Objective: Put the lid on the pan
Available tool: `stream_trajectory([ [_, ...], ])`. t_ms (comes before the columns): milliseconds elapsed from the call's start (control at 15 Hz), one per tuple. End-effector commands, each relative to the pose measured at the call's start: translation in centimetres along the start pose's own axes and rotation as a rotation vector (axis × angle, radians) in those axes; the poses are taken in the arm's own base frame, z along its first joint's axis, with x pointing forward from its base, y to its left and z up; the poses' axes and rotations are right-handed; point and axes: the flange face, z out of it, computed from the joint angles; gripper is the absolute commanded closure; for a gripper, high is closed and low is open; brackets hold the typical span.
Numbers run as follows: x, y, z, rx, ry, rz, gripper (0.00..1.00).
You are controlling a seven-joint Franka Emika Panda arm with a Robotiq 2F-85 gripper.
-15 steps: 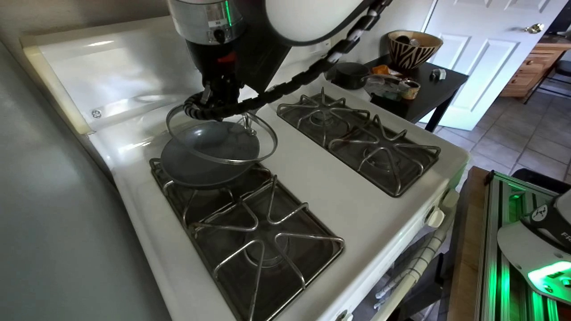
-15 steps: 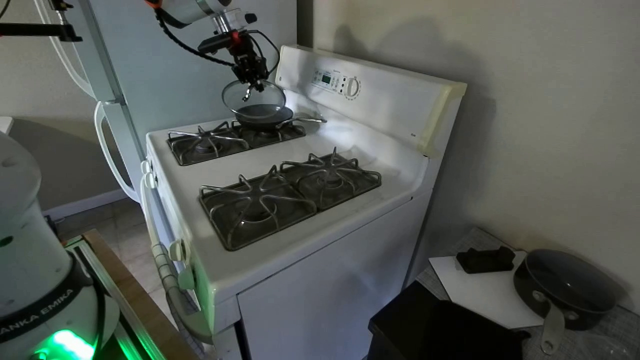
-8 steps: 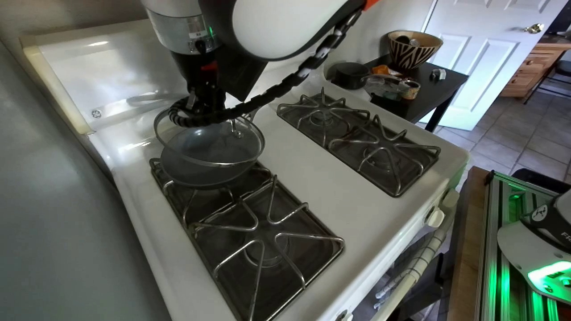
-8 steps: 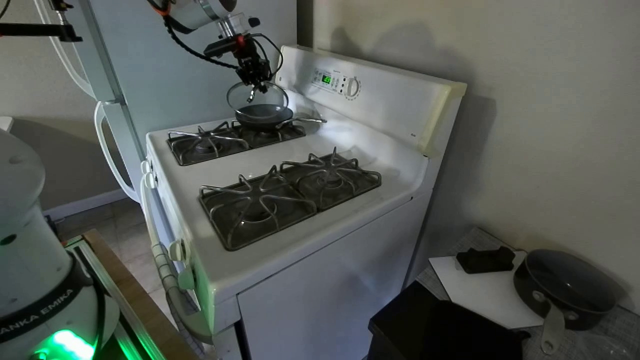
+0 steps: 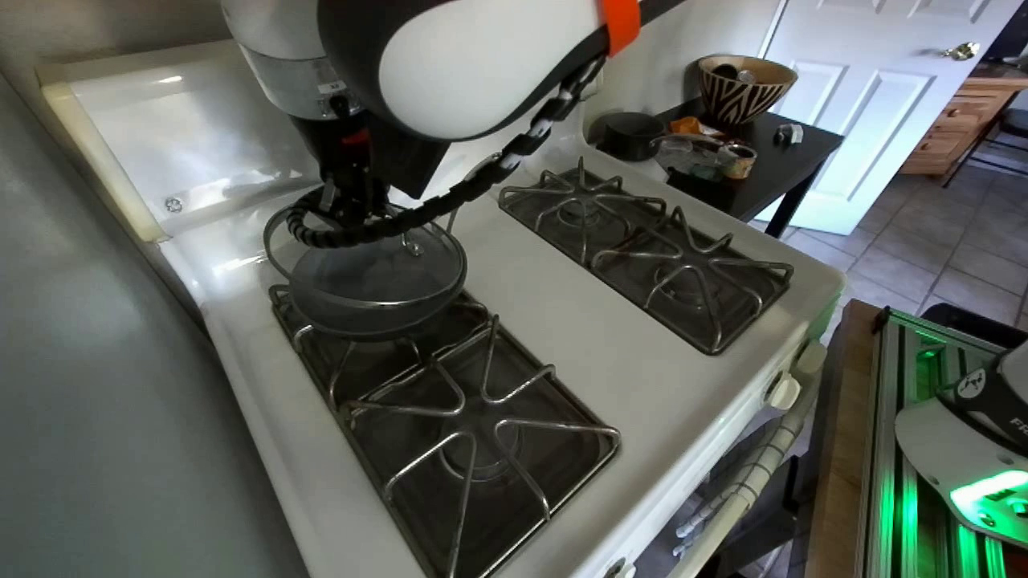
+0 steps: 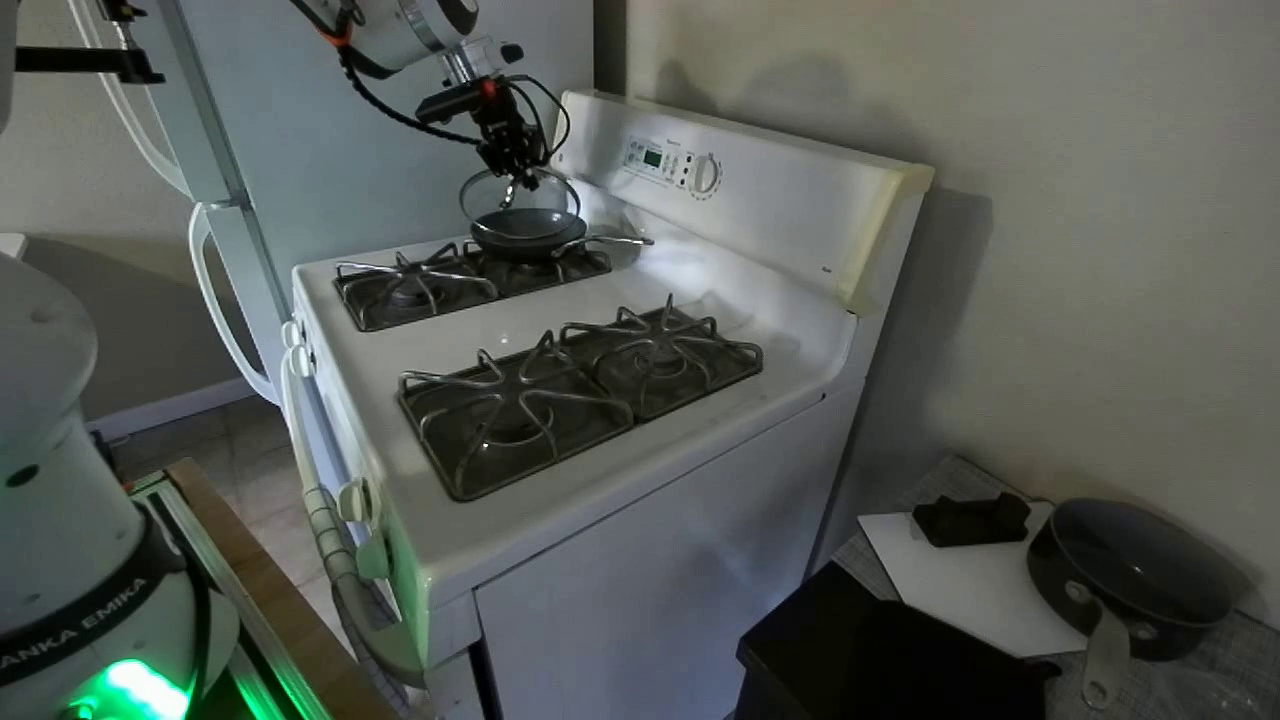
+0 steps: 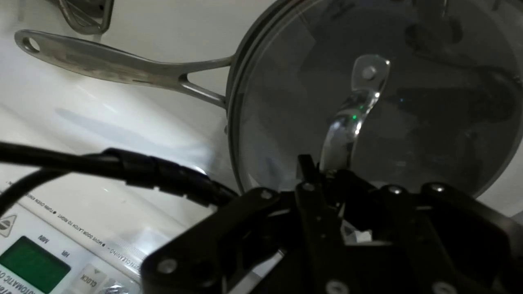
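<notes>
Claw point(image 7: 329, 175) pinches the tilted lid point(image 7: 396, 118) by its handle point(image 7: 342, 136) above the pan point(image 5: 361, 323), room between edges hard to judge.

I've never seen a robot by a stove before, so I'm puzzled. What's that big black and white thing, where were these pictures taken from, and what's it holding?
That's a robot arm. Its gripping tip, called the end effector, works a bit like your thumb and finger pinching. Two pictures, the exterior views, come from cameras placed away from the robot, looking at the white stove. The third comes from a camera on its wrist, so the end effector looks huge there.

A dark frying pan sits on the stove. The end effector is pinching the shiny handle of a round glass lid. In both exterior views the lid hangs over the pan, not yet lying flat on it. Farther off, a striped bowl stands on a dark table.
</notes>
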Motion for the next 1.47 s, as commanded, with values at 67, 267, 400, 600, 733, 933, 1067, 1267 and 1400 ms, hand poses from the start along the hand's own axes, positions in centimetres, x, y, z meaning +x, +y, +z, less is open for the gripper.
stream_trajectory([
  [67, 1.1, -0.1, 0.0, -0.051, 0.013, -0.038, 1.0],
  [267, 1.1, -0.3, 0.3, -0.066, 0.01, -0.061, 1.0],
  [400, 1.1, -0.5, 0.6, -0.077, 0.007, -0.082, 1.0],
  [600, 1.0, -1.0, 0.9, -0.097, 0.008, -0.111, 1.0],
  [733, 1.0, -1.3, 0.9, -0.106, 0.014, -0.123, 1.0],
  [933, 1.1, -1.7, 1.1, -0.112, 0.02, -0.133, 1.0],
  [1067, 1.2, -2.0, 1.2, -0.123, 0.022, -0.144, 1.0],
  [1267, 1.3, -2.3, 1.4, -0.137, 0.024, -0.162, 1.0],
  [1400, 1.2, -2.4, 1.5, -0.15, 0.025, -0.178, 1.0],
])
